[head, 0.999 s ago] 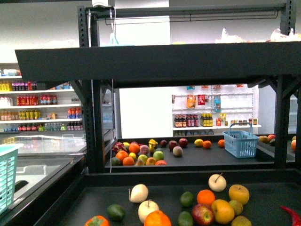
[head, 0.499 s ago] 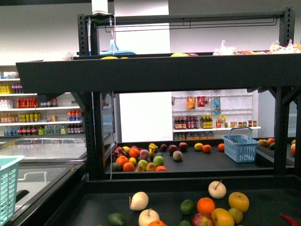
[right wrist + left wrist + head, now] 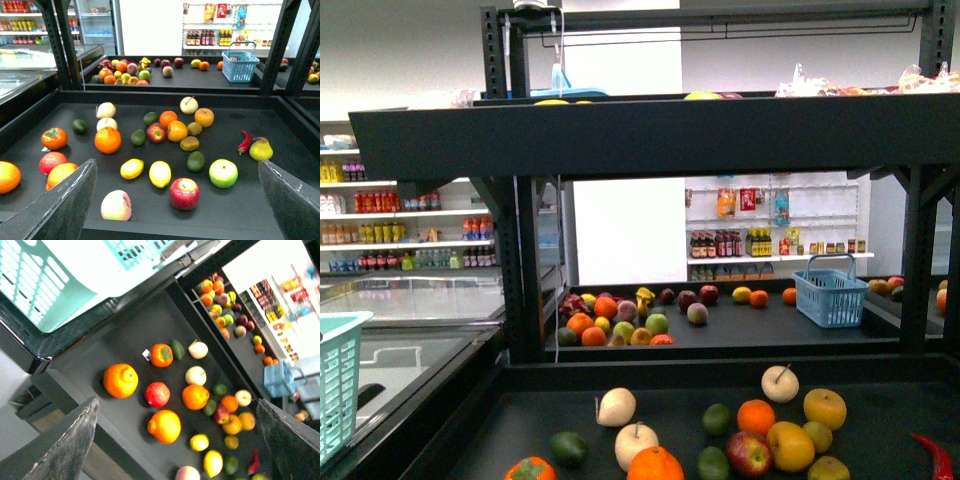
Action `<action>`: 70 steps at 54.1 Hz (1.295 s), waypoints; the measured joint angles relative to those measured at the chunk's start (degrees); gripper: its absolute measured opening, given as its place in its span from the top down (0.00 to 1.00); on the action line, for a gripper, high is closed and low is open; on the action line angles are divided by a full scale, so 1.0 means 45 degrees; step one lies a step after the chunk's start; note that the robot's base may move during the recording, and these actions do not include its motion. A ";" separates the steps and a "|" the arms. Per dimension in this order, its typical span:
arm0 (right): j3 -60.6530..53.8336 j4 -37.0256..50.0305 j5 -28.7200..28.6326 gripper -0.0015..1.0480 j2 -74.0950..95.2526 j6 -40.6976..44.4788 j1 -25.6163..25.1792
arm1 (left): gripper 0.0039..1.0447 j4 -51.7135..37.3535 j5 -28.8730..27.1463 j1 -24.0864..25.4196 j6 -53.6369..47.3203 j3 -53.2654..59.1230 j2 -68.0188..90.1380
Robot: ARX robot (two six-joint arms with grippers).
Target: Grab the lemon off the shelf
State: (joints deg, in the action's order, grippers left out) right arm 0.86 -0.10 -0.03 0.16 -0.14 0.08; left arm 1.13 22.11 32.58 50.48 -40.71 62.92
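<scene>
Smooth yellow oval lemon point(image 3: 160, 173) on black shelf point(image 3: 235, 212), left end effector point(image 3: 177, 402), right end effector point(image 3: 176, 162) both spread wide, empty

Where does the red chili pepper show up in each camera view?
Front view: red chili pepper at the lower right edge, on the shelf.
Left wrist view: red chili pepper beside a dark green fruit.
Right wrist view: red chili pepper close beside the pear.
Shared landmark: the blue basket on the deck behind.

No legible text, labels or signs in any view.
</scene>
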 joint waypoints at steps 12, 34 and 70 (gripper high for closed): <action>0.0000 0.0000 0.0000 0.07 0.0000 0.0000 0.0000 | 0.07 -0.0019 -0.0321 -0.0015 0.1496 -0.4158 0.4503; 0.0005 0.0000 0.0000 0.07 0.0000 0.0000 0.0000 | 0.07 -0.0471 -0.1496 -0.1404 0.3866 -1.0506 1.0195; 0.0000 0.0000 0.0000 0.07 0.0000 0.0000 0.0000 | 0.69 0.0359 -0.2467 -0.1894 0.3585 -1.4275 1.2978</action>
State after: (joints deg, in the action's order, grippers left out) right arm 0.86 -0.10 -0.03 0.16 -0.14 0.08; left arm 2.74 11.00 24.05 66.61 -104.95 121.32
